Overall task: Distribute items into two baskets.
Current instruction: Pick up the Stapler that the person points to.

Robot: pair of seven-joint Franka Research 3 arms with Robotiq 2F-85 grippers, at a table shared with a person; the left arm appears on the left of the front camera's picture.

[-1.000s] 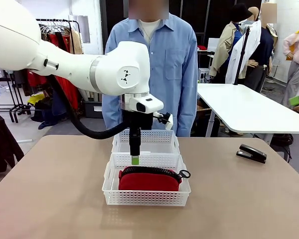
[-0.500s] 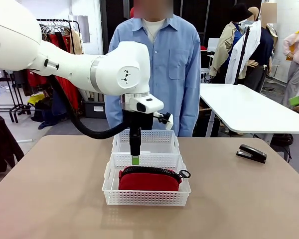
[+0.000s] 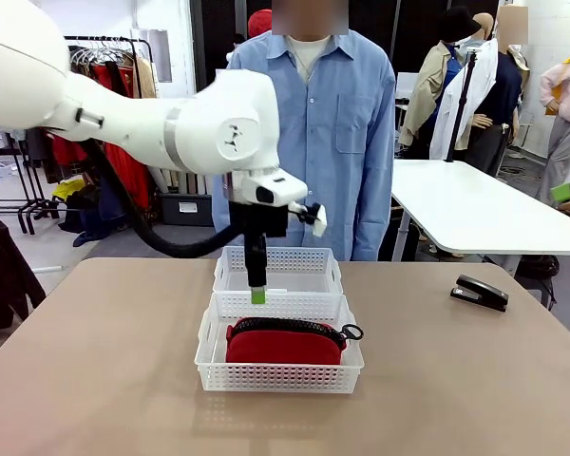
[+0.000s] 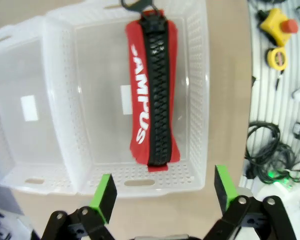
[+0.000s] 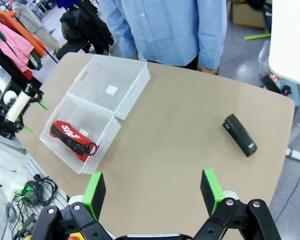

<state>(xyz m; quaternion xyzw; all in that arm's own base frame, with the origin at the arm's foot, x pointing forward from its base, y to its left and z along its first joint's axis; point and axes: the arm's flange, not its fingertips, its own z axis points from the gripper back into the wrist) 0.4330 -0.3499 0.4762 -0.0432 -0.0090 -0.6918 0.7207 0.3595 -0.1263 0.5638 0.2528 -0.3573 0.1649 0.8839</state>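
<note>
The left gripper (image 3: 257,295) hangs open and empty above the near basket (image 3: 275,378) holding the red pouch (image 3: 285,344), the stapler (image 3: 480,293) lies on the table (image 3: 95,361) well to its right, and the right gripper (image 5: 152,192) is open too.

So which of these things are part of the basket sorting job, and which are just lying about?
Job: red pouch, lying in the near basket; far basket; black stapler on the tan table.
Lying about: yellow button box, yellow roll, black cables, white side table.
</note>
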